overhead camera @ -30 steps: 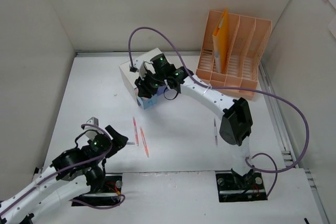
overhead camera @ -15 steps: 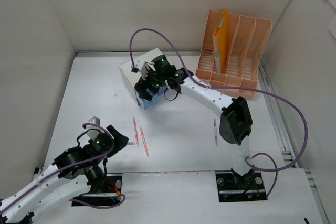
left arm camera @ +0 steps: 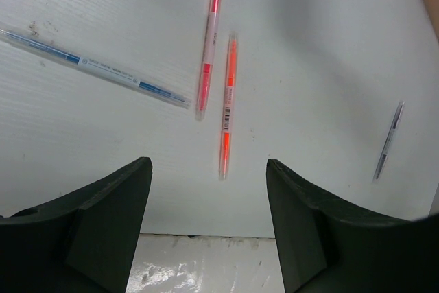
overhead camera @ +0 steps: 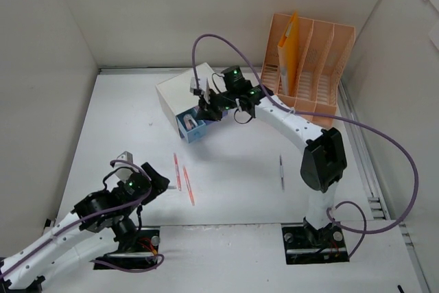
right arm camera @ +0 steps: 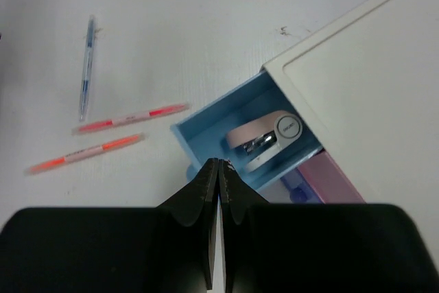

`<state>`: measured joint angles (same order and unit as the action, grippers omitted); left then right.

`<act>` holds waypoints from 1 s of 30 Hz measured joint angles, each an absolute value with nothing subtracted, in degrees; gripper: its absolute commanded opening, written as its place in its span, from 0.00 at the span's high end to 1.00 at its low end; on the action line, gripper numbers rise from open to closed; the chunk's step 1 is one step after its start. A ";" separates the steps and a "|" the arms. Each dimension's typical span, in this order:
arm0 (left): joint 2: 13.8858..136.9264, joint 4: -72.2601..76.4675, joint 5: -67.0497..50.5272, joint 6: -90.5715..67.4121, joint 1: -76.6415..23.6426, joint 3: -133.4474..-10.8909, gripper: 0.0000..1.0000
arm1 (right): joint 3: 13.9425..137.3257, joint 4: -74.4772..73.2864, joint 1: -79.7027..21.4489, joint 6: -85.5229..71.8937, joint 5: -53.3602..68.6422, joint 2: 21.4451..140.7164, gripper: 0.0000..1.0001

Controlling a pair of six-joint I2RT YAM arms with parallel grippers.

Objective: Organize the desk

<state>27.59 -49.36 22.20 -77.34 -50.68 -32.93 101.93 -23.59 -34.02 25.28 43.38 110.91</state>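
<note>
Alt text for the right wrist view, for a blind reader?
A blue drawer stands open from a white box, with a small white-and-pink gadget inside. The right fingers, shut, meet at its front edge. Two orange pens and a blue pen lie on the desk.

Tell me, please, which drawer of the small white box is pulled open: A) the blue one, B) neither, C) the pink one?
A: the blue drawer juts out of the white box, its inside and a small pale item in it exposed.
</note>
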 measured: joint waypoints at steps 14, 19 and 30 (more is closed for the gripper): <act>26.83 -49.06 22.57 -77.38 -50.68 -32.93 0.37 | 92.64 -36.80 -36.45 60.10 39.07 105.71 1.00; 26.76 -49.10 22.57 -77.41 -50.68 -32.93 0.37 | 92.55 -31.92 -39.64 57.17 32.29 107.24 1.00; 25.17 -49.12 22.68 -77.87 -50.68 -32.93 0.37 | 97.41 -24.25 -41.10 49.08 19.07 115.07 1.00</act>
<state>25.17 -49.12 22.68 -77.87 -50.68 -32.93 97.41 -24.25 -41.10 49.08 19.07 115.07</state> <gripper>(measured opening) 0.633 0.004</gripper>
